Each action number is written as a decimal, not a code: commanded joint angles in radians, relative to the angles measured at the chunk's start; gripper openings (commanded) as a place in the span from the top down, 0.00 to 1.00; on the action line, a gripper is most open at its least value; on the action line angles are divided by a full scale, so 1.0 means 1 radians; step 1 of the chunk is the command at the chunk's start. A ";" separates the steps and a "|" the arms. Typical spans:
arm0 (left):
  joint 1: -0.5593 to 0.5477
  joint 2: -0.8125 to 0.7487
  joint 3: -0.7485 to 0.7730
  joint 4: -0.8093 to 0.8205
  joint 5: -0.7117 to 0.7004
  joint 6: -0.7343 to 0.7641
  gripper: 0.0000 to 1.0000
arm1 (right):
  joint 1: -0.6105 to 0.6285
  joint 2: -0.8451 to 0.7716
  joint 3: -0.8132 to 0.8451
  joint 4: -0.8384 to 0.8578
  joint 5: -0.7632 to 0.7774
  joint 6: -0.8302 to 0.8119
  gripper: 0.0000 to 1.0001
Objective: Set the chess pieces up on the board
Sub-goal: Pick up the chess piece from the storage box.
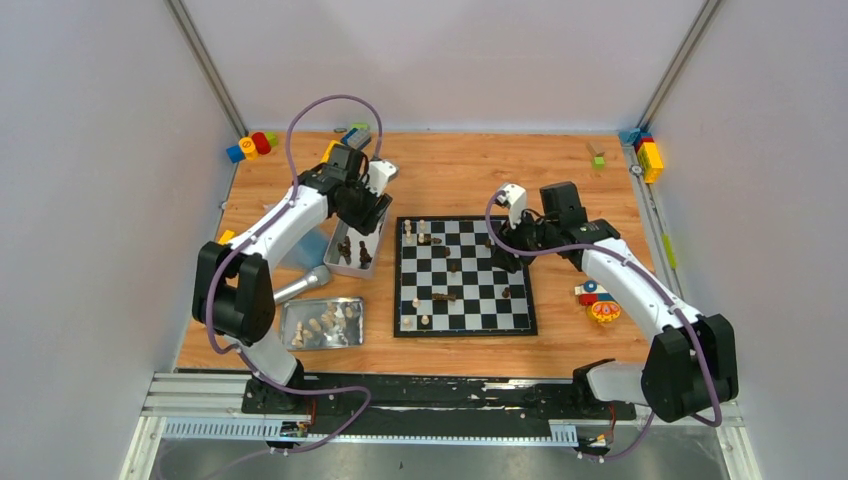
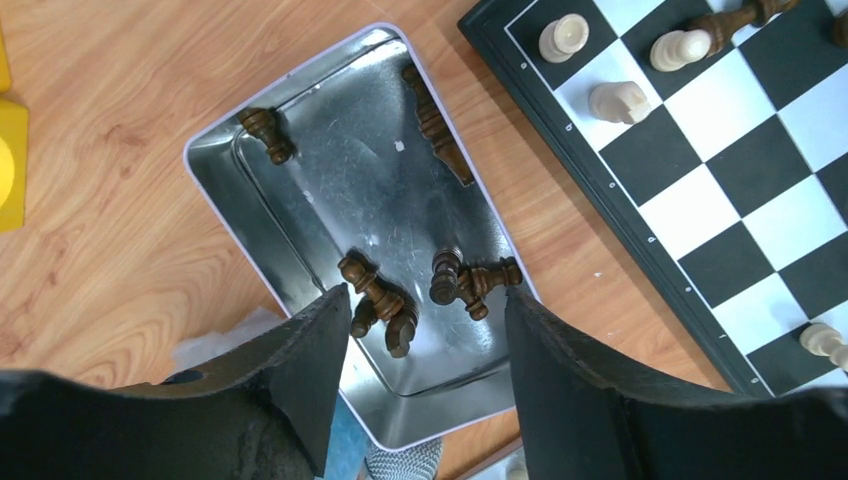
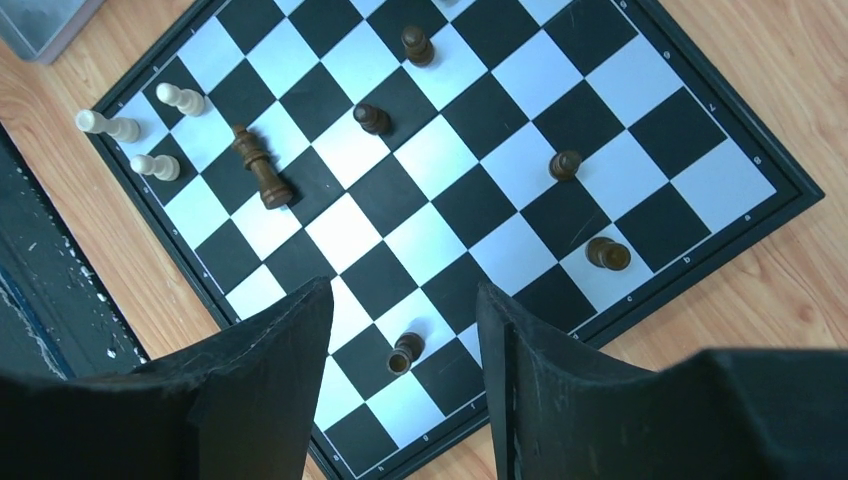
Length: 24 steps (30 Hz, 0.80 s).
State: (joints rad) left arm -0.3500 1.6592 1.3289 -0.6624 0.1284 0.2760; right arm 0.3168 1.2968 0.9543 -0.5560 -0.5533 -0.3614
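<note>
My left gripper (image 2: 425, 330) hangs with its fingers (image 2: 300, 380) spread wide, pinching nothing, over the lower end of the metal tray (image 2: 215, 185). Just past the tips lie toppled dark pieces (image 2: 375, 295), their long axes slanting from upper left to lower right. Another lies along the tray's right wall, and one more in its upper left corner. The tray's middle is bare metal.

My right gripper (image 3: 403, 305) is likewise spread and empty above the board (image 3: 345, 232). A dark pawn (image 3: 405, 352) shows between the tips, untouched, near the board's lower edge. A tall dark piece (image 3: 262, 168) lies fallen at upper left, its long axis steep and its head toward the top. Three pale pieces (image 3: 180, 97) keep to the left corner. The central squares lie open, and the board's right edge meets bare table (image 3: 780, 60).
</note>
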 commanded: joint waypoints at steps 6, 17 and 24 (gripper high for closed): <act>-0.001 0.104 0.026 -0.057 -0.006 0.027 0.40 | -0.002 -0.022 -0.018 0.042 0.053 -0.032 0.45; 0.000 0.189 0.030 -0.071 -0.003 0.003 0.53 | -0.002 -0.021 -0.028 0.044 0.067 -0.041 0.46; 0.000 0.201 0.044 -0.070 0.001 -0.005 0.74 | -0.002 -0.024 -0.029 0.045 0.073 -0.045 0.46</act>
State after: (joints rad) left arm -0.3500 1.8568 1.3312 -0.7391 0.1219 0.2764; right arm 0.3164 1.2961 0.9291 -0.5560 -0.4870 -0.3878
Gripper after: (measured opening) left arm 0.309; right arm 0.538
